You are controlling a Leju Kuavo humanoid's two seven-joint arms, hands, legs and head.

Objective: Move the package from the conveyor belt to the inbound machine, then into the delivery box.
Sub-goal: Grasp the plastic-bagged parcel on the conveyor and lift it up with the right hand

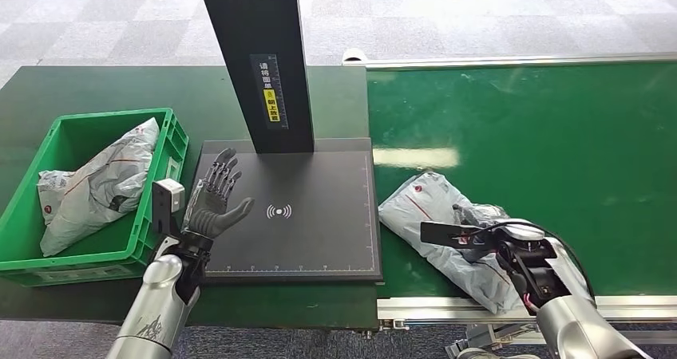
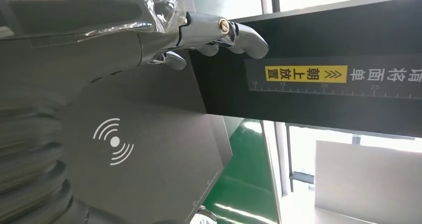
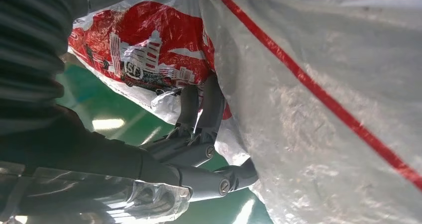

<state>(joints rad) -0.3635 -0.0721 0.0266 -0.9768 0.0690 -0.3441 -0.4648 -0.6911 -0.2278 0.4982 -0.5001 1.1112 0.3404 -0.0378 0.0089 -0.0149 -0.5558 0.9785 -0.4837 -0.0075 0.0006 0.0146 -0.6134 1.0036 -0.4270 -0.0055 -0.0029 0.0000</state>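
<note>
On belt: 1 package (image 1: 435,215) w/ right hand (image 1: 479,235); 2 in box (image 1: 32,251).

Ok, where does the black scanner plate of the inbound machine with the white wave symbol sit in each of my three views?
Head view: scanner plate lies centre, between the green crate and the conveyor belt, left hand over its left edge.
Left wrist view: it spreads across the lower left, beyond the hand.
Right wrist view: not in it.
Shared landmark: the white wave symbol.
</note>
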